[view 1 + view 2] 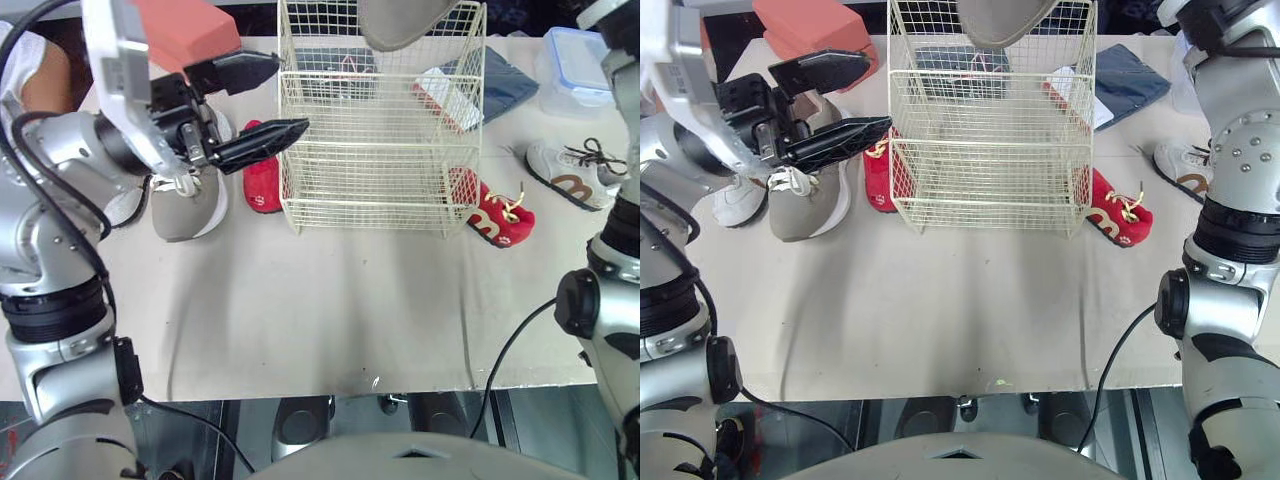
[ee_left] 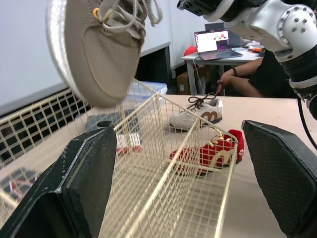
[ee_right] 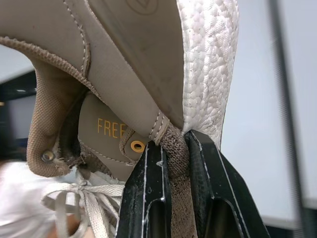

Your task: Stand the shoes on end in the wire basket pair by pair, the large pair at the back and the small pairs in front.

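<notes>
The wire basket (image 1: 380,150) stands upright at the back middle of the table. Above its open top hangs a large beige shoe (image 1: 400,22), with my right gripper (image 3: 174,145) shut on its side. Its partner, a second beige shoe (image 1: 190,205), lies on the table to the left. My left gripper (image 1: 290,95) is open beside the basket's left wall, holding nothing. One small red shoe (image 1: 263,180) lies against the basket's left side and another red shoe (image 1: 497,215) by its right corner. A white and brown shoe (image 1: 570,178) lies at the far right.
A red box (image 1: 185,30) sits at the back left, and a white shoe (image 1: 125,205) lies behind my left arm. A folded blue cloth (image 1: 505,85) and a clear plastic container (image 1: 575,65) are at the back right. A person (image 2: 247,79) sits at a desk beyond.
</notes>
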Controlling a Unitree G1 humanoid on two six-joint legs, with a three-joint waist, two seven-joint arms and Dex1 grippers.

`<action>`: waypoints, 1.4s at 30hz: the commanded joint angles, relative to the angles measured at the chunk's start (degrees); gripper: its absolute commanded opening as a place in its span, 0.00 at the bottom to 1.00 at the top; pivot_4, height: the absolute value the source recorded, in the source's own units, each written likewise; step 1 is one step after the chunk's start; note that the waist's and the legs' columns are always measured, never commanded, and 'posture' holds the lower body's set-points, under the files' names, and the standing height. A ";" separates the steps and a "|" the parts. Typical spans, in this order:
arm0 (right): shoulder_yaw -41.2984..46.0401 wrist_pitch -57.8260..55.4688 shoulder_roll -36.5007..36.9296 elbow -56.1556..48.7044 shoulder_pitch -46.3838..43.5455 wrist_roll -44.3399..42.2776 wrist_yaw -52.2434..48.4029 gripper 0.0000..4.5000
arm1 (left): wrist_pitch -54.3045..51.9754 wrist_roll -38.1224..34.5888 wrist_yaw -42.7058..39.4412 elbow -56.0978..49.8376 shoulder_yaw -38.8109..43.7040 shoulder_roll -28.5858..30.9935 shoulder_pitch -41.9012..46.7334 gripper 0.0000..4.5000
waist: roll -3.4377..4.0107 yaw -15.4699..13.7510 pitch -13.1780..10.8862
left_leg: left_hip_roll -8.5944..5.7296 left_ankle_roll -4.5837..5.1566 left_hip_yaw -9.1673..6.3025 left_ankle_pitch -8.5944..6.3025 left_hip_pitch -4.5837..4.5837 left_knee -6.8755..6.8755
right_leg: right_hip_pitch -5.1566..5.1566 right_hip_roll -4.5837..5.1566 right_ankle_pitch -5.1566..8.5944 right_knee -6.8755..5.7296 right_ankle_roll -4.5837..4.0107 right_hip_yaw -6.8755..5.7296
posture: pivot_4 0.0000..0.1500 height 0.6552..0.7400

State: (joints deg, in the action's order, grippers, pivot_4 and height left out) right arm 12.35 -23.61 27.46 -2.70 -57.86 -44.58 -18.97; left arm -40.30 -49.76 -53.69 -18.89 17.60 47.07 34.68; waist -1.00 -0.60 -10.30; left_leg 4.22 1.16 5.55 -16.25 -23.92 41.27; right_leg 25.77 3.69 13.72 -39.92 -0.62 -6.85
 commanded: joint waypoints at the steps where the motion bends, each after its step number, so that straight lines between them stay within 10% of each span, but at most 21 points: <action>1: -2.31 7.15 1.81 0.97 -0.77 7.67 -6.23 0.00 | -3.79 -4.08 2.77 -3.40 4.68 2.86 -1.91 0.98 | 0.02 0.29 -0.01 | 0.00 0.00 0.01 0.00 0.02 -0.04 | 0.02 0.00 0.00 -0.01 0.00 0.04 | 1.00 0.36; 13: -6.10 17.21 2.74 9.13 2.26 22.32 -13.98 0.00 | -6.68 -6.56 9.75 -8.03 12.46 6.12 -10.42 0.98 | 0.02 0.95 -0.01 | 0.02 -0.02 -0.03 0.01 0.03 -0.04 | 0.02 0.05 0.00 -0.03 0.00 0.01 | 1.00 0.36; 42: -3.43 -5.41 1.86 3.61 12.16 23.43 -6.42 0.00 | -5.20 -7.87 10.45 -8.40 9.74 6.98 -9.71 0.98 | -0.05 -0.53 0.03 | -0.05 -0.01 -0.23 0.01 0.02 0.01 | -0.14 0.14 0.01 -0.01 0.00 -0.22 | 1.00 0.36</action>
State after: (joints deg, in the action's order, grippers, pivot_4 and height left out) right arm 7.13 -28.96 28.42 1.17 -46.47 -22.27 -26.46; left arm -46.94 -57.50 -43.34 -26.76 26.51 53.17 23.92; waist -1.05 -1.13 -10.26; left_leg 4.17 1.15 5.31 -16.24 -23.90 41.28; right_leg 25.63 3.83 13.73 -39.94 -0.62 -7.06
